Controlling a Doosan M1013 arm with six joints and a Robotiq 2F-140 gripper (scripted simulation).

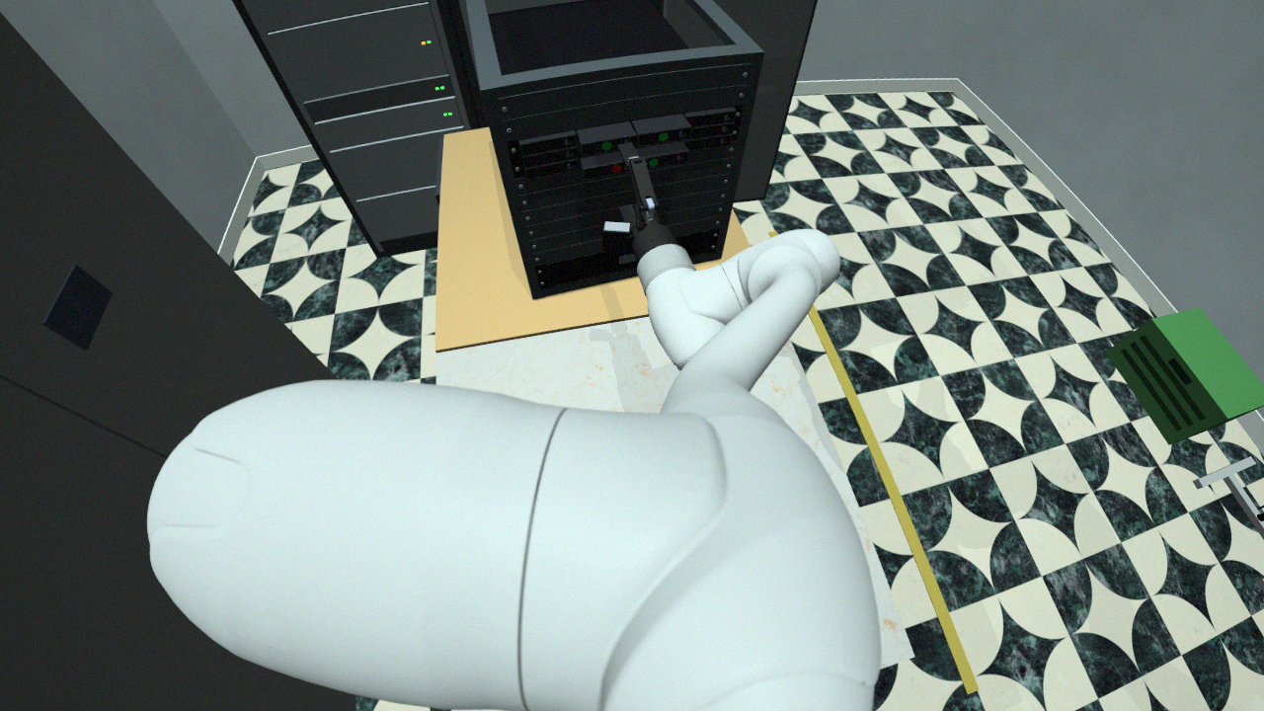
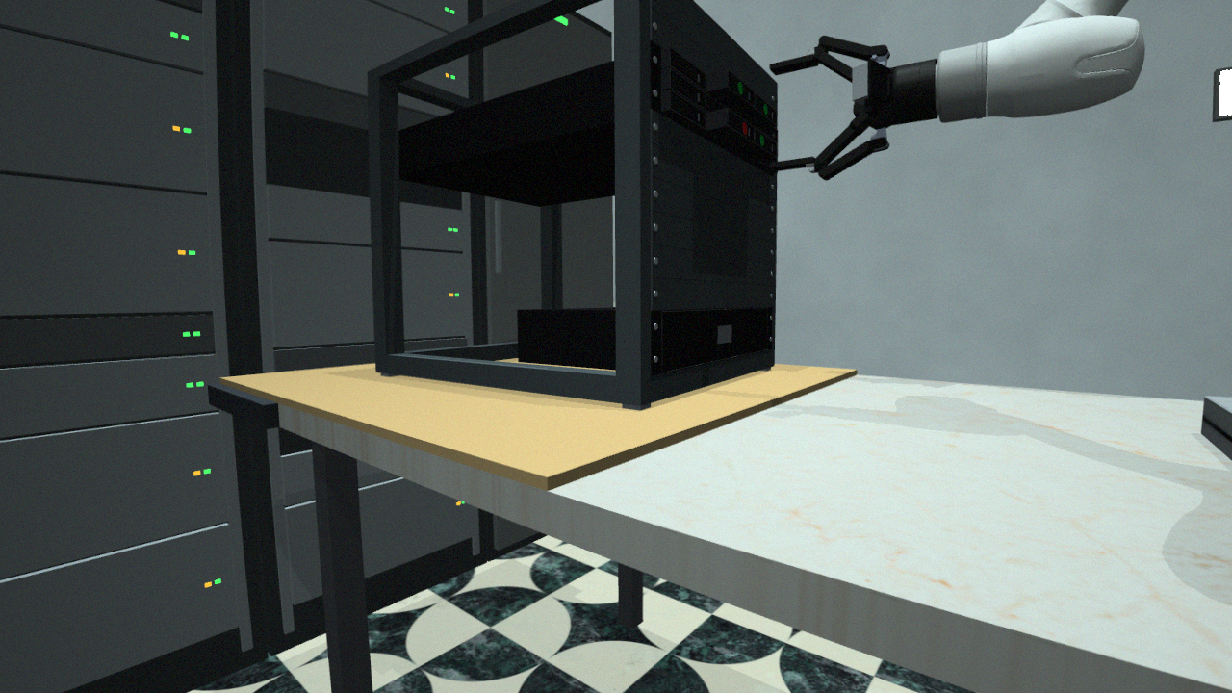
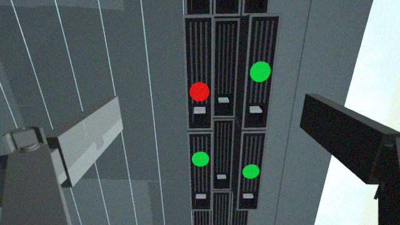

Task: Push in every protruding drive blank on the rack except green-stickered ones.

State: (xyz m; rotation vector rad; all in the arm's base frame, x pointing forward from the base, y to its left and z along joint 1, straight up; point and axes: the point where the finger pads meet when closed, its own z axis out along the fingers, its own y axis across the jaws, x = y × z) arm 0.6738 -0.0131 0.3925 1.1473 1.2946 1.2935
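Note:
The black open-frame rack stands on a tan board (image 1: pixel 481 265), and it also shows in the side view (image 2: pixel 603 215). Its upper front holds rows of drive blanks. One blank with a red sticker (image 3: pixel 199 91) (image 1: pixel 615 168) (image 2: pixel 744 127) sticks out. Three blanks with green stickers (image 3: pixel 260 71) (image 3: pixel 200 159) (image 3: pixel 250 171) stick out beside it. The unmarked blanks between them sit further in. My gripper (image 2: pixel 780 114) (image 1: pixel 636 168) (image 3: pixel 210 111) is open and empty. It faces the blanks just in front of the rack, with one finger above and one below the rows.
The board lies on a marble table (image 2: pixel 947 482). Tall server cabinets (image 1: pixel 370 106) stand left of the rack and behind it. A green box (image 1: pixel 1184 371) sits on the floor at the right. A yellow line (image 1: pixel 893 495) crosses the tiles.

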